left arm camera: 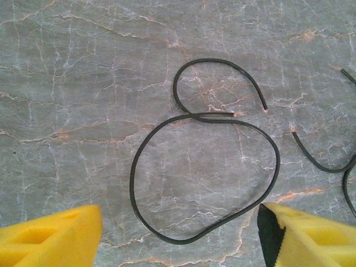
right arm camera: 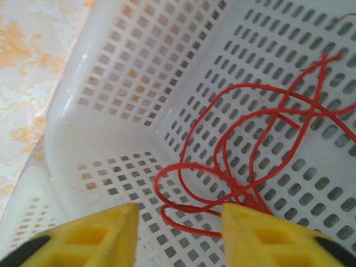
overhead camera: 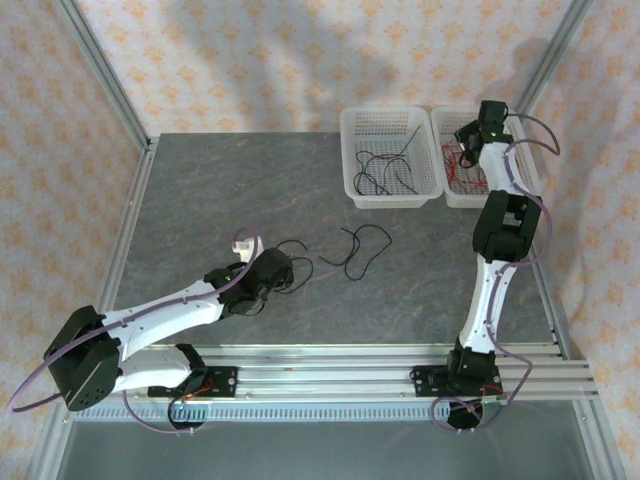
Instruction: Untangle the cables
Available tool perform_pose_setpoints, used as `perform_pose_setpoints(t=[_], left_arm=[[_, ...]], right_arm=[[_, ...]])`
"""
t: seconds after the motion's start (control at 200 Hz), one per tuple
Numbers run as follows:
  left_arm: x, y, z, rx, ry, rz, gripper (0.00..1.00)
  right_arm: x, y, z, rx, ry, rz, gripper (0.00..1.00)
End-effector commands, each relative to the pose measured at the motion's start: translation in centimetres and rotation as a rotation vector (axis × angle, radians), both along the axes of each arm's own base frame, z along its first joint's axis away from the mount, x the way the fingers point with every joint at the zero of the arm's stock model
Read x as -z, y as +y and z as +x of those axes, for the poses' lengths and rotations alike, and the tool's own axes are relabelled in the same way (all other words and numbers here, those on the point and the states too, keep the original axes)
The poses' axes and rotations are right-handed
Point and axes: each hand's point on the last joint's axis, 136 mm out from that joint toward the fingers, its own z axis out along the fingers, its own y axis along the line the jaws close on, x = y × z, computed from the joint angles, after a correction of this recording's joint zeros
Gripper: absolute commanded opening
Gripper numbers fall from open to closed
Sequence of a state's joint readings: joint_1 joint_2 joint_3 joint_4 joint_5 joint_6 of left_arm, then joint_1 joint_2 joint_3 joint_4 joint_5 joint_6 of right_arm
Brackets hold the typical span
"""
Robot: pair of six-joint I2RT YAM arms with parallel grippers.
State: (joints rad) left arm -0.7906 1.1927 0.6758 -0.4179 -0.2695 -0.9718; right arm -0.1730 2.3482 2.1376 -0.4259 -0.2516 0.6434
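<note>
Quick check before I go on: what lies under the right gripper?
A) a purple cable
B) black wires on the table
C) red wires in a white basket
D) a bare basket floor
C: in the right wrist view the right gripper hangs open above red wires lying in the white basket.

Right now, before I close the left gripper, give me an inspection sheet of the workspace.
Surface: grey stone-look table, flat.
Job's things: black wire loop under the left gripper; another black wire to its right; black wires in the left basket; red wires in the right basket.
Clutter: nothing seen.
Grippers: left gripper open above the loop; right gripper open over the red wires, holding nothing.
Cables: purple arm cables run along both arms.
Surroundings: patterned walls, metal frame posts.
</note>
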Motion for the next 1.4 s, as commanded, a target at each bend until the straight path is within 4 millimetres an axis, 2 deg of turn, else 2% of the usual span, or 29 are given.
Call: perform_pose_setpoints(t=[0.0, 0.15, 0.255, 0.365, 0.576, 0.671, 0.761, 0.891, 1.041, 1.191, 1.251, 1.281, 1.397], left_arm=[[0.3, 0.5, -0.6, -0.005, 0.044, 0.043, 0.75], [1.3, 0.4, -1.0, 0.0, 0.09, 0.058, 0.75], [2.0, 0.4, -1.3, 0.004, 0.116, 0.066, 0.75], [2.7, 0.2, -1.4, 0.01, 0.137, 0.071, 0.71], [4.2, 0.0, -0.9, 0.011, 0.157, 0.1, 0.69], [5.1, 0.2, -0.7, 0.007, 0.176, 0.122, 0.65], [5.9, 0.4, -0.6, 0.004, 0.199, 0.136, 0.59], [6.8, 0.4, -0.6, 0.002, 0.218, 0.15, 0.58], [7.2, 0.9, 0.0, -0.022, 0.199, 0.165, 0.55], [7.2, 1.3, 1.3, -0.048, 0.157, 0.163, 0.46], [7.1, 1.7, 1.8, -0.063, 0.137, 0.171, 0.38], [7.0, 2.1, 2.1, -0.073, 0.129, 0.178, 0.33], [6.2, 3.5, 3.0, -0.112, 0.097, 0.207, 0.04]], right_arm=[[-3.1, 0.3, -0.7, -0.034, -0.009, -0.028, 0.5], [-4.6, 0.6, -1.8, -0.053, 0.008, -0.04, 0.62], [-6.0, 1.0, -2.8, -0.076, -0.003, -0.039, 0.64], [-8.4, 1.7, -4.2, -0.103, -0.043, -0.045, 0.65], [-13.3, 2.7, -9.0, -0.126, -0.156, -0.085, 0.65], [-14.2, 3.4, -11.6, -0.139, -0.19, -0.095, 0.65], [-14.2, 4.0, -14.0, -0.154, -0.21, -0.094, 0.65], [-14.0, 5.0, -16.8, -0.175, -0.237, -0.086, 0.65], [-12.9, 6.2, -19.9, -0.205, -0.247, -0.059, 0.64], [-11.6, 8.9, -23.4, -0.273, -0.262, -0.016, 0.63], [-10.6, 10.7, -24.8, -0.313, -0.243, -0.015, 0.63], [-11.0, 12.0, -25.9, -0.34, -0.259, -0.017, 0.63], [-10.1, 16.5, -29.0, -0.439, -0.269, 0.011, 0.63]])
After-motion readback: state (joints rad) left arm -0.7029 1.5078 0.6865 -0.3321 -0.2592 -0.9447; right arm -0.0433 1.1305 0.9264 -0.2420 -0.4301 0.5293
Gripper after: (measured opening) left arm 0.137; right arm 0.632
